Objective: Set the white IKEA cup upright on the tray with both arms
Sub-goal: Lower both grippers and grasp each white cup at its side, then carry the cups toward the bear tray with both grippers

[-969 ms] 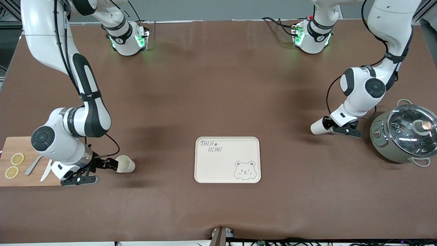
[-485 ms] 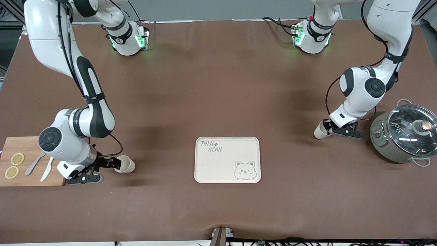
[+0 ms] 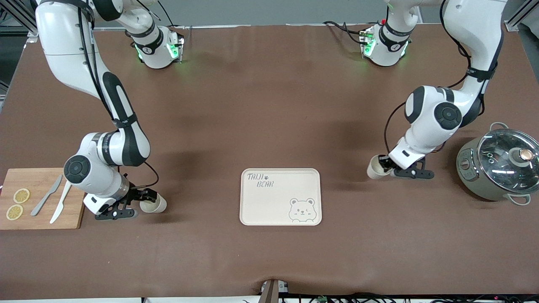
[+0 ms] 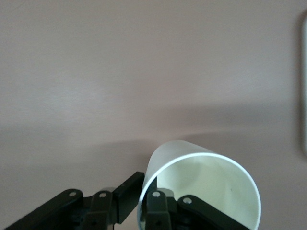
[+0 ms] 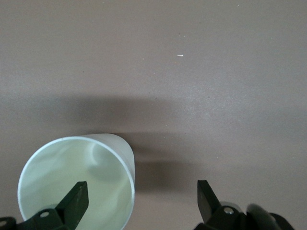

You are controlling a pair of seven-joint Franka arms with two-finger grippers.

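Left pincer [image 3: 384, 167] clamped low, right pincer [image 3: 142, 201] spread low

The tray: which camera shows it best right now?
The front view: the whole tray shows, lettering and bear drawing included, with nothing on it. The left wrist view catches only a pale sliver of its edge. The right wrist view shows none of it.

"TAIJI BEAR" is printed in grey on the tray [image 3: 269, 198], toward one corner. No other text can be read.
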